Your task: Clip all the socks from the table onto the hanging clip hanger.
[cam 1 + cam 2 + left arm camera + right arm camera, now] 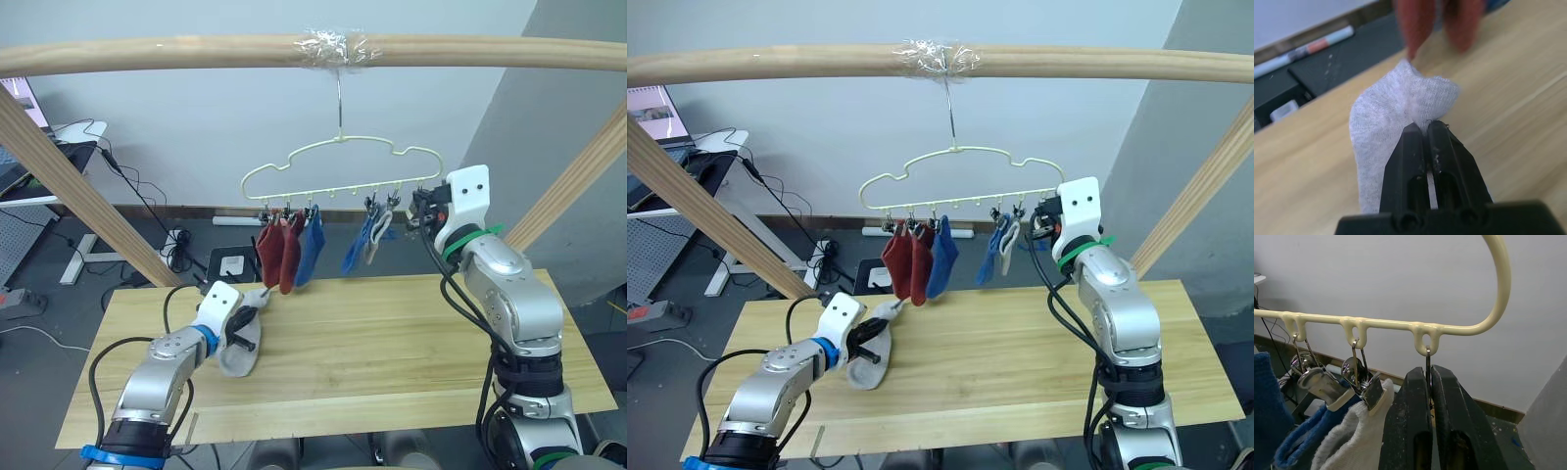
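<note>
Left gripper is pinched shut on the last light grey knit ankle sock, lying on the light wood plank table near its left end. Lift it straight so the cuff hangs free. Further back, the right gripper is closed on the end clip's wire on the pale yellow wavy wire clip hanger, steadying it. Two red, two blue, one grey already hang. Feed the cuff edge into that end clip; keep the hanger from swinging.
</note>
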Controlling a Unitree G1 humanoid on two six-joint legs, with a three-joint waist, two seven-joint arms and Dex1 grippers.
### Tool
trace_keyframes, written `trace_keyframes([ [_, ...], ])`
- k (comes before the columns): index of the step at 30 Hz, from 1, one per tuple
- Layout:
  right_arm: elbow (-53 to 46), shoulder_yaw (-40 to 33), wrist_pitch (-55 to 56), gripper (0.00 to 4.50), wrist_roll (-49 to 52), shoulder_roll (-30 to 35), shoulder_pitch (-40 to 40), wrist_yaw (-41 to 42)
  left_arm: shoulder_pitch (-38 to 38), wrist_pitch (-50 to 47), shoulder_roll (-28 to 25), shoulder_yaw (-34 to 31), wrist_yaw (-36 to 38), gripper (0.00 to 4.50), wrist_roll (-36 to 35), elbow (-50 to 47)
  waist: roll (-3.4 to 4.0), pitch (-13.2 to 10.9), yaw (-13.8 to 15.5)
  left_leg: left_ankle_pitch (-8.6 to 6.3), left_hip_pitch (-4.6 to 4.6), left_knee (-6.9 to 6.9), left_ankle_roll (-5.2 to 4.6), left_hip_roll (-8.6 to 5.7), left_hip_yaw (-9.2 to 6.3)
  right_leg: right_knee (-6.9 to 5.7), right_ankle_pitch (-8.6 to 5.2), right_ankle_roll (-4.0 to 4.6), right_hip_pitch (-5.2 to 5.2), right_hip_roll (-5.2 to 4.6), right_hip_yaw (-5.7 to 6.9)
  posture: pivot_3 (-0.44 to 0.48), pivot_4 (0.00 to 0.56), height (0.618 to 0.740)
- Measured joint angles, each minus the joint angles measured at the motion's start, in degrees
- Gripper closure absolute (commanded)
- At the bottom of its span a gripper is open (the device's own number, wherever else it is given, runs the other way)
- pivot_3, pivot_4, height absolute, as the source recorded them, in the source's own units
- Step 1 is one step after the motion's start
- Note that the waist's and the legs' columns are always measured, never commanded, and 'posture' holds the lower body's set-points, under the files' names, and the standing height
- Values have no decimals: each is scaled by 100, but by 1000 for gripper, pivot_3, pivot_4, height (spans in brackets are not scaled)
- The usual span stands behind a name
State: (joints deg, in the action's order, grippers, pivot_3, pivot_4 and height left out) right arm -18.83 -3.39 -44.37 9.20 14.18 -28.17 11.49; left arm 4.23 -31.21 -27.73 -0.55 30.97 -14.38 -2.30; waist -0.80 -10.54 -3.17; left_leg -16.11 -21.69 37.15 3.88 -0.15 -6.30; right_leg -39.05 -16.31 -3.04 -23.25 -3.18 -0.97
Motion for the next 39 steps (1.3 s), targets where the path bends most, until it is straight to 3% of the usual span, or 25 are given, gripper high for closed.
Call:
trace_keyframes([
  [5, 116, -321, -508, 4500, 387, 103, -291, 113, -105, -398, 43, -33, 376, 4472, -670, -1241, 0, -2, 3, 0, -1, -1, 0, -1, 0, 3, 0, 0, 3, 0, -2, -40, 179, 740],
  [11, 209, -1320, -2305, 4500, 1307, 75, -1138, 86, -245, -970, 362, 70, 510, 4472, -1862, -2924, 1, -9, 10, 0, -1, 4, -2, 0, -2, 2, 0, 0, 6, 0, 0, -52, 189, 740],
  [16, 357, -2360, -4092, 4500, 1749, -194, -1922, -59, -93, -725, 745, 611, 325, 4472, -1839, -3375, 11, -15, 6, 3, 0, 3, -8, -2, 3, 1, 2, 4, 8, 1, -2, -64, 192, 740],
  [19, 441, -2904, -4722, 4500, 1875, -426, -2368, -277, 210, -269, 1192, 1075, 93, 4472, -1432, -3210, 14, -16, 6, 4, -1, 3, -10, -3, 5, 2, 2, 4, 8, 1, -3, -74, 193, 740],
  [23, 589, -3180, -4770, 4500, 2057, -548, -2566, -564, 482, 248, 1524, 1406, -62, 4472, -982, -2755, 20, -19, -11, 6, -2, 0, -14, -2, 9, 4, 2, 4, 7, 2, -5, -82, 194, 740],
  [27, 807, -3364, -4770, 4500, 2543, -524, -2719, -1010, 913, 967, 2066, 1745, -226, 4472, -423, -1654, 32, -28, -17, 8, -6, 1, -19, -5, 11, 7, 3, 3, 6, 1, -6, -99, 192, 740],
  [39, 1053, -3364, -4770, 4500, 4110, -117, -2732, -2187, 1690, 2243, 2723, 1689, -295, 4472, 103, 113, 38, -34, -166, 12, -13, -2, -26, -5, 11, 9, 3, 3, 2, 0, -4, -130, 193, 740],
])
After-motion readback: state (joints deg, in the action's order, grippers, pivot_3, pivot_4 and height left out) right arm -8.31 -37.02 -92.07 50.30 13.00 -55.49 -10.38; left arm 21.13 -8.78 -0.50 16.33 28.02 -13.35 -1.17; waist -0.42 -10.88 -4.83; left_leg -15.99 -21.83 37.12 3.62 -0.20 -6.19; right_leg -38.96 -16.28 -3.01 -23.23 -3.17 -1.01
